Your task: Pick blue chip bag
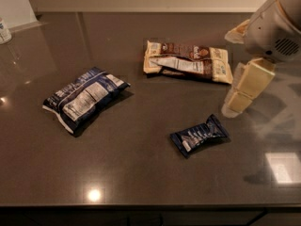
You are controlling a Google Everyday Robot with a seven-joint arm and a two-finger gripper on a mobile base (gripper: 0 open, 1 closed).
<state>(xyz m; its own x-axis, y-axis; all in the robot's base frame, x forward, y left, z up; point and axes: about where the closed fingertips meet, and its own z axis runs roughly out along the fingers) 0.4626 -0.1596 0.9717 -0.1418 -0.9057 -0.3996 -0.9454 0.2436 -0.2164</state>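
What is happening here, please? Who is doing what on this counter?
A one-armed robot is to pick up the blue chip bag, which lies untouched on the left part of the dark counter. The gripper hangs over the right side, well apart from that bag. Closer to it lie the brown and cream packages and a small dark blue packet.
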